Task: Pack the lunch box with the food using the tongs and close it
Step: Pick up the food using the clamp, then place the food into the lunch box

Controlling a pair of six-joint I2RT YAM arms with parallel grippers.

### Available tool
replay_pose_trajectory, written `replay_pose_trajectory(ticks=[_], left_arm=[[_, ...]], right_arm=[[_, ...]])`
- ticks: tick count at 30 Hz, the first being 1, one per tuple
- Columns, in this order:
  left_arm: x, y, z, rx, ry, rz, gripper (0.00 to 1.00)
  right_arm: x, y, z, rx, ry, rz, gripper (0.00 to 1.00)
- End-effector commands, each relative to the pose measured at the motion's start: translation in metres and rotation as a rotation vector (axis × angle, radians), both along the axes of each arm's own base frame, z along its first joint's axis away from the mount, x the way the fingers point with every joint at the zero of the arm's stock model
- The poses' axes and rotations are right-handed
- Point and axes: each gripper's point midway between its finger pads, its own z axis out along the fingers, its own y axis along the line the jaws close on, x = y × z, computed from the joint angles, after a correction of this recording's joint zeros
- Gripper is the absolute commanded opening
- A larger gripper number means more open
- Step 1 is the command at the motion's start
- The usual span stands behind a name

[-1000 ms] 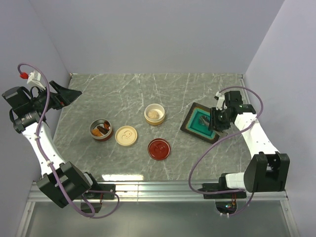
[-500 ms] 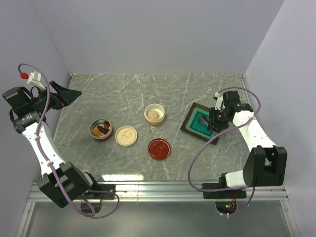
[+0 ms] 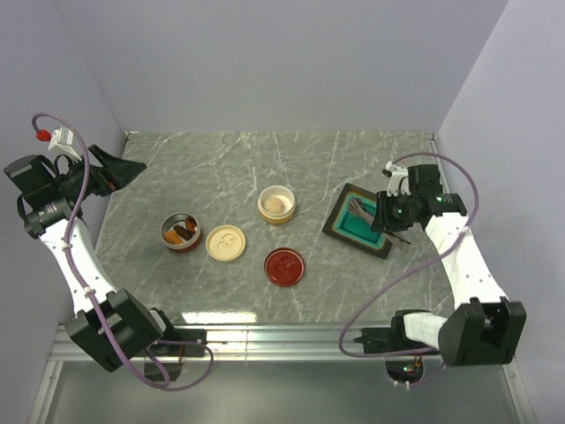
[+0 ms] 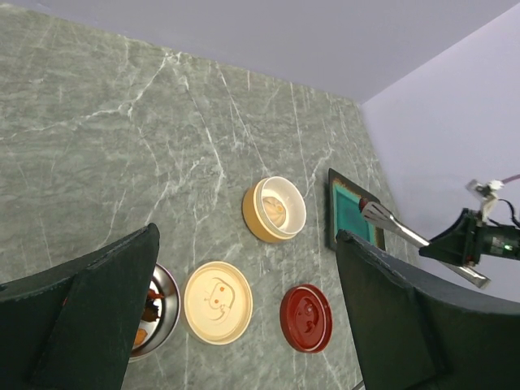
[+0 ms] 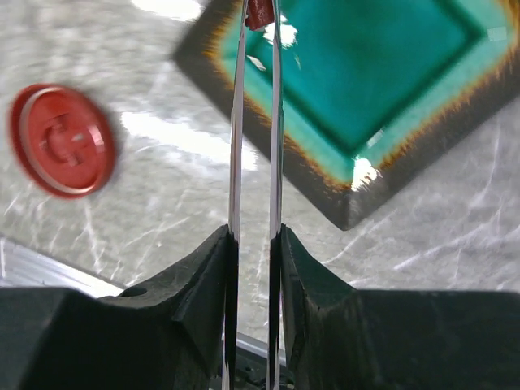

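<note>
My right gripper (image 5: 253,244) is shut on the silver tongs (image 5: 236,122), pressing their two arms close together. The tong tips pinch a small red-brown piece of food (image 5: 260,14) over the teal tray (image 5: 390,73). From above, the tongs (image 3: 364,210) reach left from the gripper (image 3: 393,212) across the tray (image 3: 357,231). The lunch box's round containers stand open: a steel-lined one (image 3: 180,232) with orange and brown pieces, and a tan one (image 3: 277,203) with pale food. My left gripper (image 3: 119,168) hangs open, high at the far left, holding nothing.
A cream lid (image 3: 226,243) and a red lid (image 3: 285,266) lie flat on the marble table between the containers and the tray. The left wrist view shows the same cream lid (image 4: 217,302), red lid (image 4: 305,318) and tan container (image 4: 276,209). Walls close in on three sides.
My right gripper has squeezed the tongs narrower, and its wrist has drawn slightly right and back over the tray. The left arm has not moved.
</note>
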Motion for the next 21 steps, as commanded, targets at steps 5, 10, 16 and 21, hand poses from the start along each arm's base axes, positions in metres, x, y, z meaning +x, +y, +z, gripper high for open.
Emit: replay_pose_trajectory(ticks=[5, 10, 16, 21], left_arm=[[-0.001, -0.003, 0.013, 0.014, -0.051, -0.029, 0.96], [-0.002, -0.005, 0.016, 0.002, -0.049, -0.049, 0.95], [-0.001, -0.003, 0.014, 0.007, -0.037, -0.044, 0.94], [0.000, -0.002, 0.012, 0.010, -0.034, -0.042, 0.94]], right_arm=[[-0.010, 0.077, 0.062, 0.097, -0.222, 0.381, 0.24], [-0.014, 0.154, 0.099, 0.115, -0.374, 0.660, 0.24], [-0.016, 0.247, 0.114, 0.143, -0.415, 0.930, 0.25], [-0.018, 0.322, 0.106, 0.150, -0.420, 1.082, 0.25]])
